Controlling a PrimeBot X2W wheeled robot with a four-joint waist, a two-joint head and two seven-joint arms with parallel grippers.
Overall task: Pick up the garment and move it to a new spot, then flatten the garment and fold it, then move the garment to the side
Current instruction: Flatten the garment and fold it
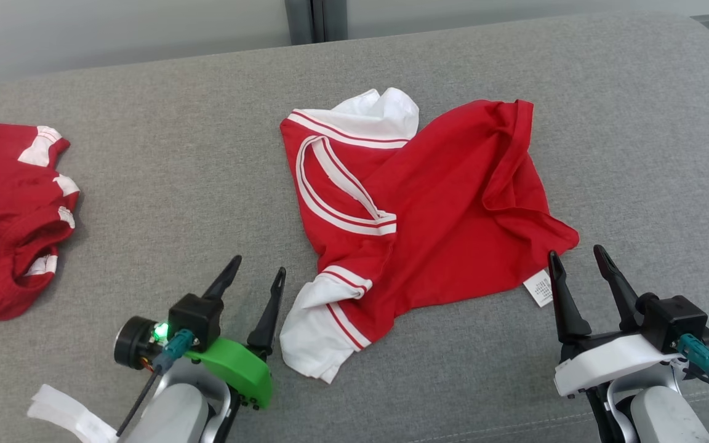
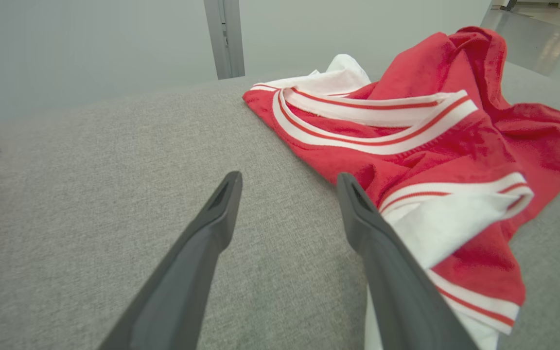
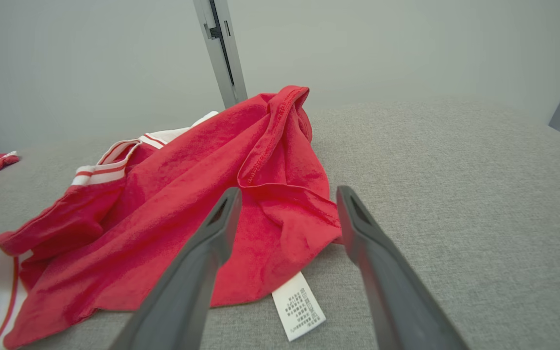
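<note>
Dark and long-fingered, the left gripper (image 1: 258, 266) stands wide open and holds nothing, its tips over bare grey cushion (image 1: 164, 184) just left of the shirt's white sleeve (image 1: 308, 335). The right gripper (image 1: 576, 251) is likewise spread and empty, poised at the shirt's near right corner, beside the label (image 1: 539, 288). The shirt (image 1: 447, 203) lies crumpled mid-cushion between the two, red with white striped trim, its right hem folded over and the collar twisted. A second red garment (image 1: 4, 215) sits well apart at the far left. The risks, as I judge them: a pinch at the doubled hem would catch two layers and lock the fold in; the left gripper could close on cushion alone if it misses the sleeve; uneven pulls would skew the cloth.
</note>
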